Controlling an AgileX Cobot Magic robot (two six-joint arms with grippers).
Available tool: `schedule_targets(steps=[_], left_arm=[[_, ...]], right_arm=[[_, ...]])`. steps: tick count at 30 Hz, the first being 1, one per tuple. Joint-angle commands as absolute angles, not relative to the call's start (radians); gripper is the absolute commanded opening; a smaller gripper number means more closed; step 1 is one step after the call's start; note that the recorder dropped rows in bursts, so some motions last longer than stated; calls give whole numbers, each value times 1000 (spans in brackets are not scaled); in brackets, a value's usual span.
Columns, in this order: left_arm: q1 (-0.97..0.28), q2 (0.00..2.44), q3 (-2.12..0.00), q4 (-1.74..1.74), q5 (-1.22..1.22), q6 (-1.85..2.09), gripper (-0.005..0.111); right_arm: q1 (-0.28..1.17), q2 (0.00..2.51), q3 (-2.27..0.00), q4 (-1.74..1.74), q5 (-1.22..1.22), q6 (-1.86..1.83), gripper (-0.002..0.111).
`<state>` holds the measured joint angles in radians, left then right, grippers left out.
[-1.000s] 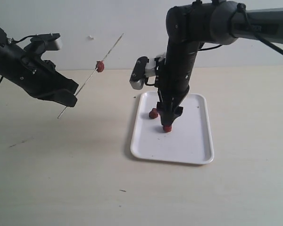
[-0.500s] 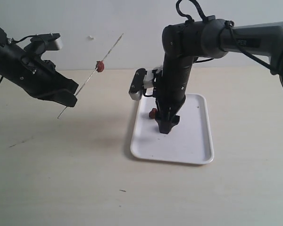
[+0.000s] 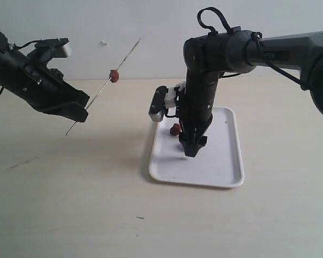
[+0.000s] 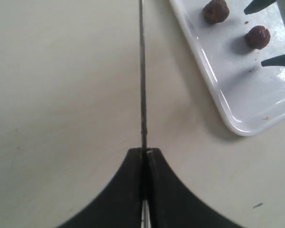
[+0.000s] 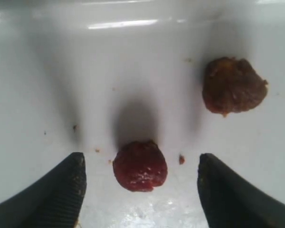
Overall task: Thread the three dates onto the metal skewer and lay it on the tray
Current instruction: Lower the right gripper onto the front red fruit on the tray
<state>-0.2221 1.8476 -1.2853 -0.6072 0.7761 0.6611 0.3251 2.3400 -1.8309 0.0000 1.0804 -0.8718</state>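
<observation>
Left tool: shut tight on the metal skewer, near its low end. It holds the skewer up in the air, off to one side of the tray.
Metal skewer: slanted, with its top end pointing up and away from the left tool. It does not touch the desk.
First date: stuck on the skewer, a bit above the middle.
Right tool: points straight down at the tray, with its two fingers spread wide.
Second date: lies on the tray right between the two fingers. There is a gap on each side, so neither finger touches it.
Third date: also on the tray, near the second date but not touching it, and outside the fingers.
Tray: white, flat on the desk, with a few little crumbs by the dates.
</observation>
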Motion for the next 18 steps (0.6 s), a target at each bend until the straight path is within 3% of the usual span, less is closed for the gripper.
schedule_targets(steps=[1, 18], left_arm=[[-220, 1839, -1283, -604, 781, 654, 0], [-220, 1839, -1283, -604, 783, 654, 0]], right_arm=[[325, 2338, -1831, 0, 1085, -879, 62], [325, 2338, -1831, 27, 1085, -890, 59]])
